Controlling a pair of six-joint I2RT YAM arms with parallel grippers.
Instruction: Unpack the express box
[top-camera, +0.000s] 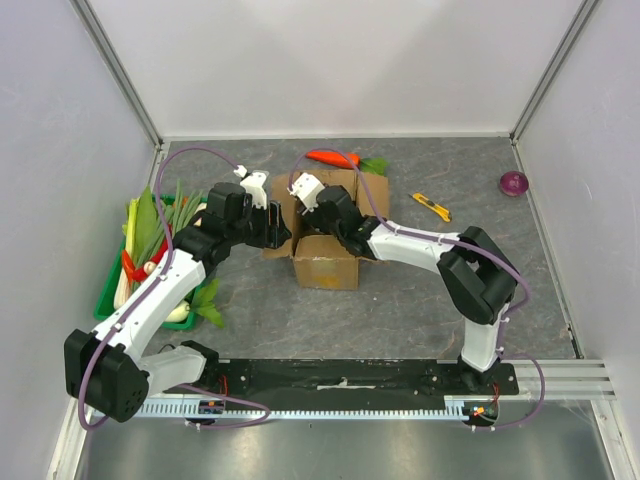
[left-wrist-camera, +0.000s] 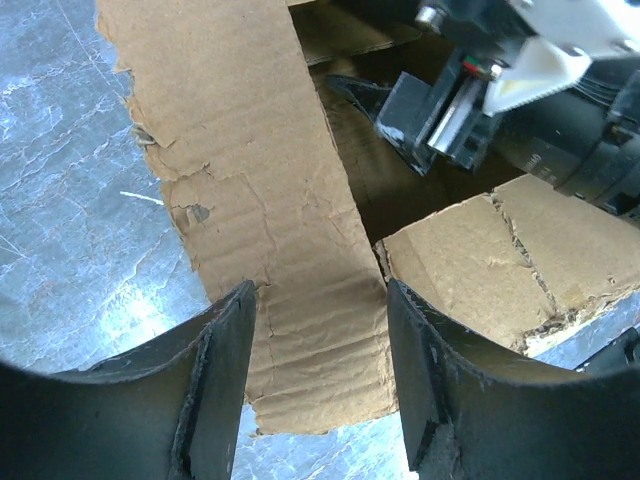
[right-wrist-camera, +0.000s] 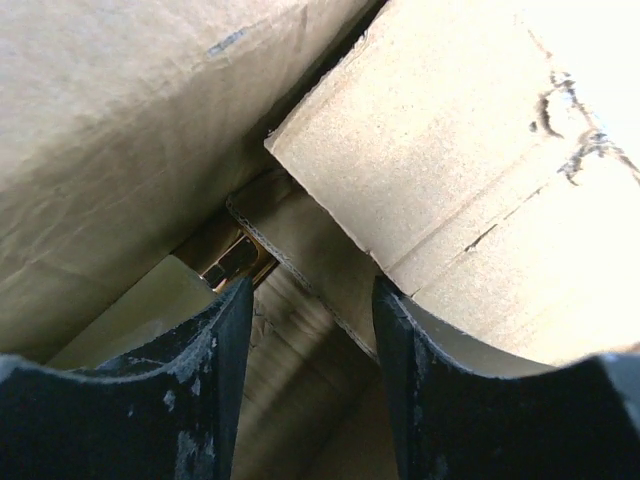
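Observation:
The express box (top-camera: 325, 262), brown cardboard with its top flaps spread, stands mid-table. My left gripper (top-camera: 272, 228) hovers at its left side. In the left wrist view its jaws are open (left-wrist-camera: 320, 385) and straddle a torn flap (left-wrist-camera: 260, 200) lying flat below them, without pinching it. My right gripper (top-camera: 322, 215) reaches down into the box's opening. Its jaws (right-wrist-camera: 310, 380) are open with nothing between them, only cardboard walls (right-wrist-camera: 120, 120) around. A small dark and gold thing (right-wrist-camera: 232, 260) shows deep in a gap beyond the fingers; I cannot tell what it is.
A green tray (top-camera: 106, 300) of vegetables sits at the left, close to my left arm. Behind the box lies a carrot (top-camera: 335, 158). A yellow utility knife (top-camera: 432, 207) and a red onion (top-camera: 513, 183) lie to the right. White walls close three sides.

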